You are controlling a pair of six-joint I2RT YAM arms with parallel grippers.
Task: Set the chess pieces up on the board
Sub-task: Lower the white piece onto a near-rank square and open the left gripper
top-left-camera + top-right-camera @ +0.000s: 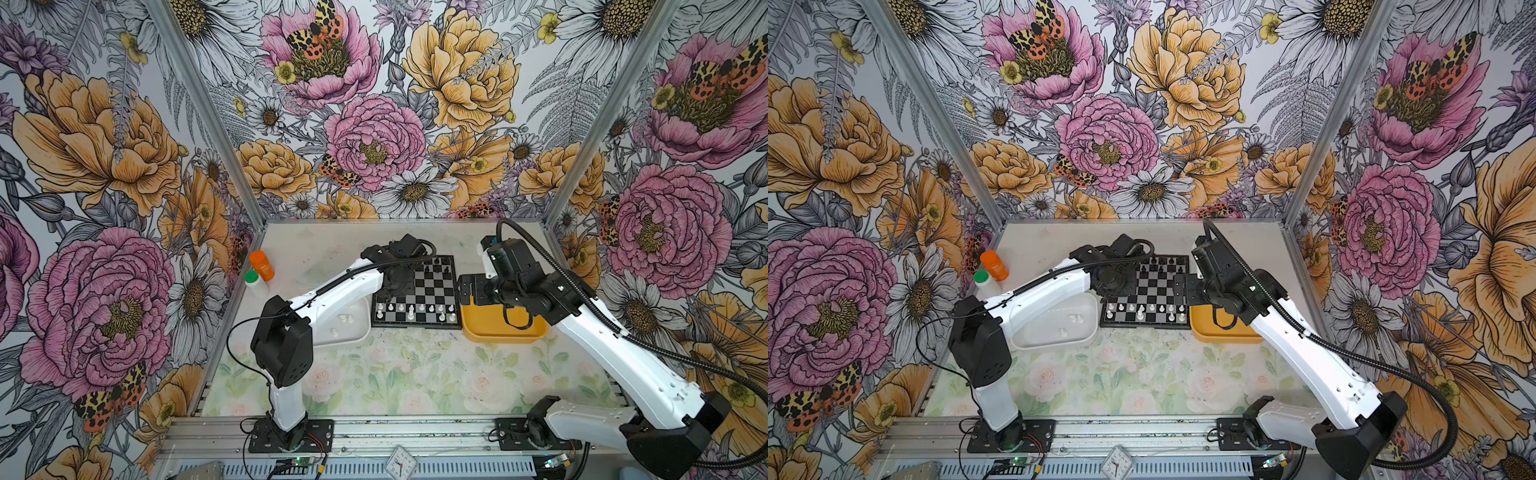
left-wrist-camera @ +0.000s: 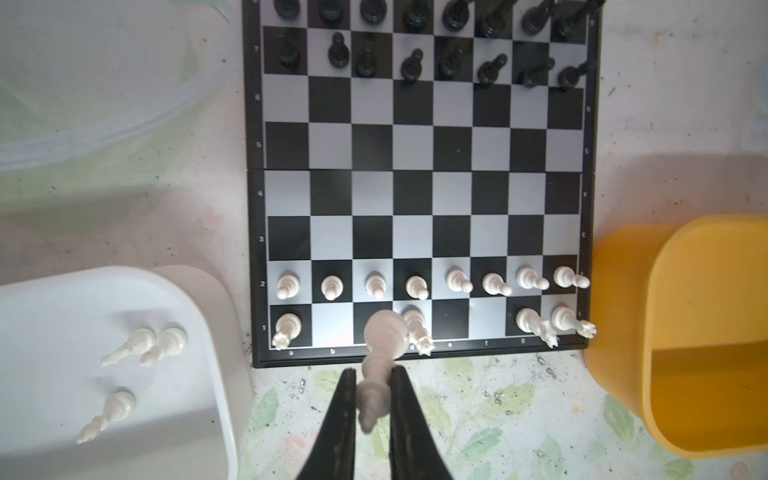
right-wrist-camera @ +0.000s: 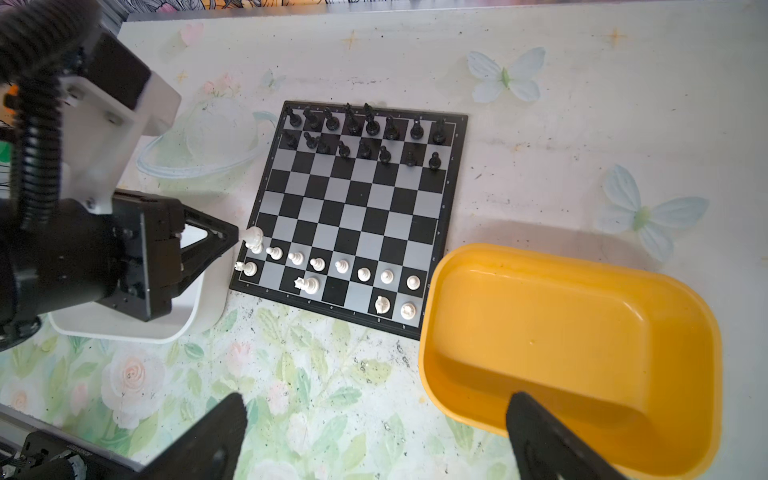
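Left wrist view: the left gripper [image 2: 372, 374] is clamped on a white piece [image 2: 382, 336], held above the white end of the board [image 2: 415, 195]. On its black and silver-grey squares, black pieces [image 2: 338, 52] fill the two far rows, white pawns [image 2: 415, 286] fill the second row, and four back-row pieces [image 2: 288, 328] stand behind them. The white tray [image 2: 62, 299], just beside the board, holds three spare pieces [image 2: 166, 345]. The yellow tray [image 2: 706, 291] flanks the opposite side. The right gripper [image 3: 376, 405] has its fingers wide apart beside the yellow tray.
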